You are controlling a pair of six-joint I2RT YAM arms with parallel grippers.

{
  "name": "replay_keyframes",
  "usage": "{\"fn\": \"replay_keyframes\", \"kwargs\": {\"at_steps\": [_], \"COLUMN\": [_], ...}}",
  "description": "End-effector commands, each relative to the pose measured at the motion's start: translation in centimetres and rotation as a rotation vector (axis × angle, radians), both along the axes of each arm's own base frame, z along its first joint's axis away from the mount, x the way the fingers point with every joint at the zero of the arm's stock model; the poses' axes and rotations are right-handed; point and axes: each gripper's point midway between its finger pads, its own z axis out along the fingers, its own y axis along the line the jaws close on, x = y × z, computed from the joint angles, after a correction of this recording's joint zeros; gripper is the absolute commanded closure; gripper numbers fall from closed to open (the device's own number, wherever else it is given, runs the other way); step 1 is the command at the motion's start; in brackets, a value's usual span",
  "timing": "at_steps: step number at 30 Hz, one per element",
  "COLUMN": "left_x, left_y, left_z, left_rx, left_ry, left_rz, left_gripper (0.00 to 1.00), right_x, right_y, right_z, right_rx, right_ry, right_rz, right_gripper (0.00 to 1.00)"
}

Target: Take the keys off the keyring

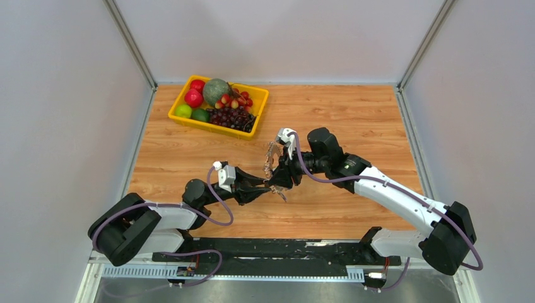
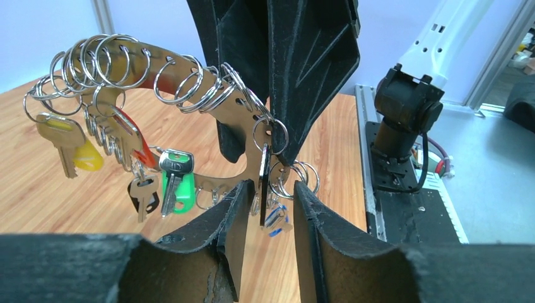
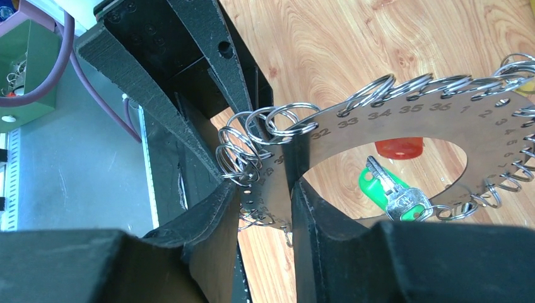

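Keyring [image 3: 404,117]: flat silvery ring plate, holes numbered 32–36, 1–3. Right gripper [image 3: 265,192] clamps it; left gripper [image 2: 271,196] parted around the plate's edge.

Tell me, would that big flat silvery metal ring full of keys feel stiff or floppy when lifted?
The flat silvery metal ring is probably stiff: held by one edge in the right hand, it shows no sag. The coloured-headed keys hang loose on small split rings, so they would likely swing.
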Motion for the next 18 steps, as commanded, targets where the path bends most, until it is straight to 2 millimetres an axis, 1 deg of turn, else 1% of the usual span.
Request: {"fn": "replay_keyframes", "kwargs": {"at_steps": [1,8,10,15,18], "left_x": [0.4,0.4,0.4,1.0,1.1], "left_y": [-0.1,-0.1,-0.1,-0.4,-0.4], "left_z": [1.5,1.5,1.5,1.1,1.0], "left_rx": [-0.023,-0.019,-0.016,0.012,0.019], "left_ry": [-0.072,-0.071,-0.069,-0.042,-0.036], "left_rz": [0.020,0.020,0.018,0.033,0.034], "left_gripper": [0.62,0.73,0.79,0.89,0.98], "right_x": [0.6,0.7,0.8,0.9,1.5], "right_y": [0.8,0.9,0.8,0.7,0.4], "right_z": [2.8,2.7,2.7,2.1,1.5], "right_rx": [0.064,0.062,0.061,0.046,0.028], "right_ry": [-0.091,-0.093,-0.094,-0.089,-0.089], "right_rz": [0.013,0.016,0.011,-0.005,-0.042], "right_gripper": [0.65,0.66,0.66,0.65,0.61]}}
